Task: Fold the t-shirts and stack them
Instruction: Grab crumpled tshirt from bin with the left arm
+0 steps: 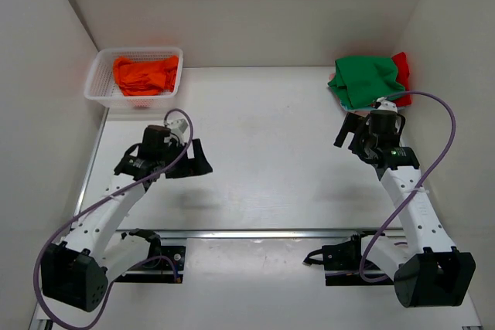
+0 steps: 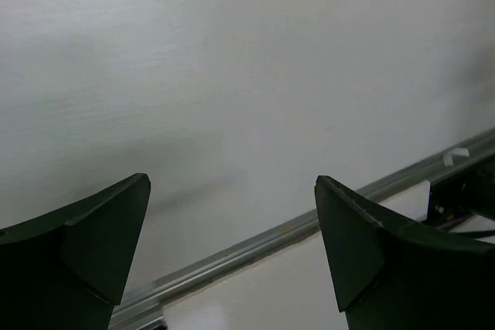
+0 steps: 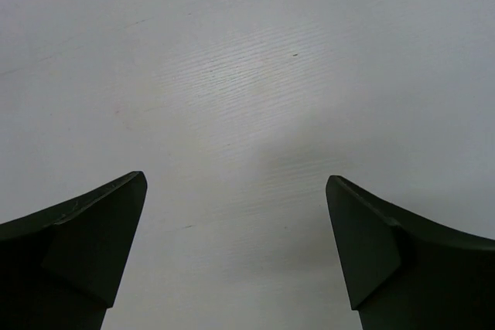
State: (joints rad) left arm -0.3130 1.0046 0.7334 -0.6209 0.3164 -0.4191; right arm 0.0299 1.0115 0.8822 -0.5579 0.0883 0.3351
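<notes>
A bright orange t-shirt (image 1: 143,73) lies crumpled in the white mesh basket (image 1: 99,83) at the back left. A folded green t-shirt (image 1: 365,79) rests on a red t-shirt (image 1: 402,67) at the back right. My left gripper (image 1: 199,160) hovers open and empty over bare table, in front of the basket and apart from it. My right gripper (image 1: 349,135) is open and empty, just in front of the green shirt and not touching it. The left wrist view (image 2: 232,183) and the right wrist view (image 3: 236,179) show wide-apart jaws over the white table, with no cloth.
White walls close the table on the left, back and right. A metal rail (image 1: 271,233) runs along the near edge and also shows in the left wrist view (image 2: 309,226). Cables loop from both arms.
</notes>
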